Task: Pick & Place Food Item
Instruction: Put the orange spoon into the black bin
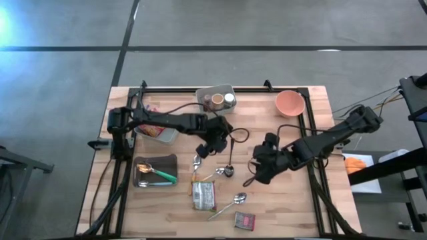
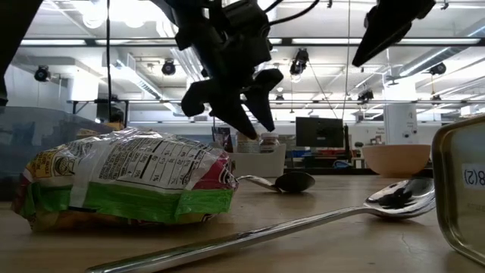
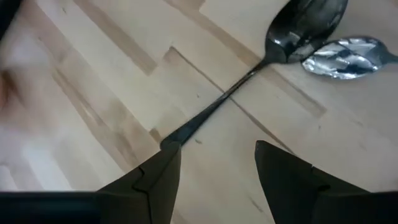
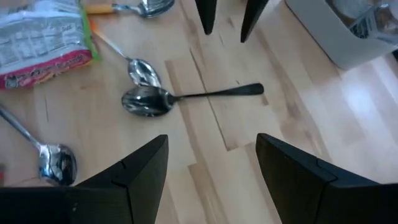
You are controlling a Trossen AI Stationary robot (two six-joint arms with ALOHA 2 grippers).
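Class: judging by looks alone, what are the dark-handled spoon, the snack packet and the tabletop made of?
Spoon: probably polished metal; its bowl shows mirror-like reflections.
Snack packet: seemingly thin plastic film; glossy, crinkled, printed.
Tabletop: apparently light wood; visible grain and jointed strips.

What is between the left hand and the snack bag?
In the high view, spoons lie between the left hand and the snack bag: a small spoon nearest the hand, and a dark spoon off to one side.
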